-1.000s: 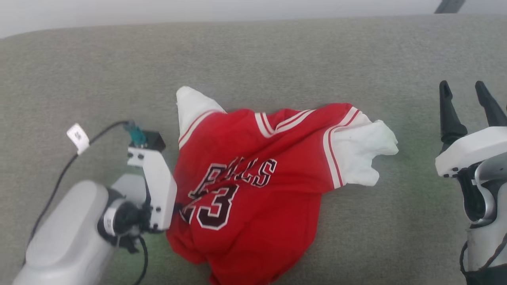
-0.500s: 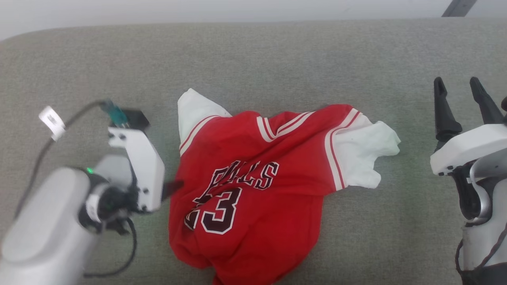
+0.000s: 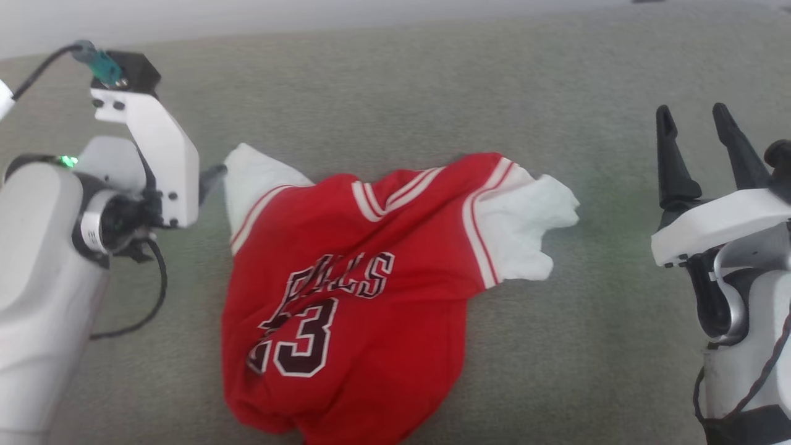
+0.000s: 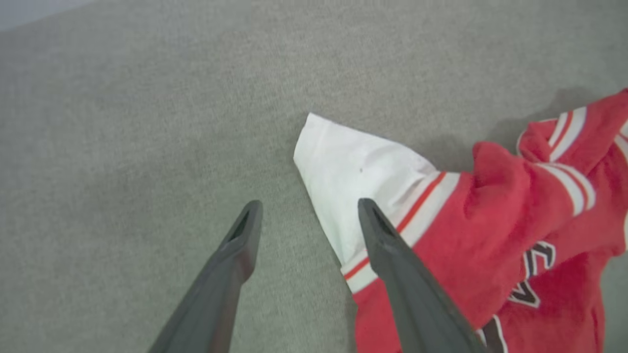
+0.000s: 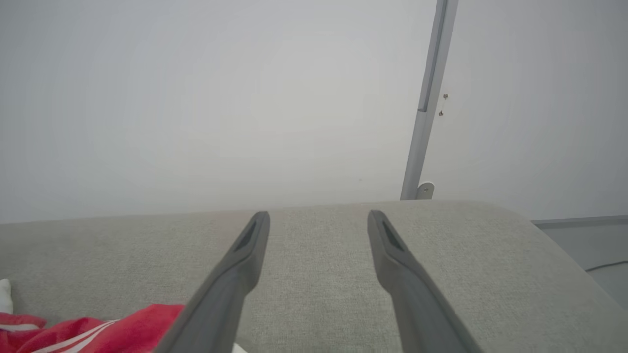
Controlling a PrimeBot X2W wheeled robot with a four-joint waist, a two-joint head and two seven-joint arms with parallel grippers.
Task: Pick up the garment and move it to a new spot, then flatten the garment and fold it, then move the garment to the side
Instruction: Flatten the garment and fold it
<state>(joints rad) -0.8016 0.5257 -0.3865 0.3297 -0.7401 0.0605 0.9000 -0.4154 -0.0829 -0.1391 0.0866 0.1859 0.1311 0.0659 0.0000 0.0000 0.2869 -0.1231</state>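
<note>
Left wrist view showed the left gripper point(image 4: 309, 203) released beside the white sleeve point(image 4: 353, 166) of the red jersey-style T-shirt point(image 4: 471, 230); pinching its edge, pulling outward, would flatten it. The right gripper point(image 3: 691, 111) hung released too.

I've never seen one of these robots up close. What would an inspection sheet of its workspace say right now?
Surface: grey woven cushion, wide, lightly textured.
Job's things: garment, red jersey, crumpled, lettering up.
Clutter: nothing seen.
Grippers: left gripper open at a white sleeve, holding nothing; right gripper open, apart from the jersey.
Cables: black cable looping off the left wrist.
Surroundings: pale wall, grey post.
</note>
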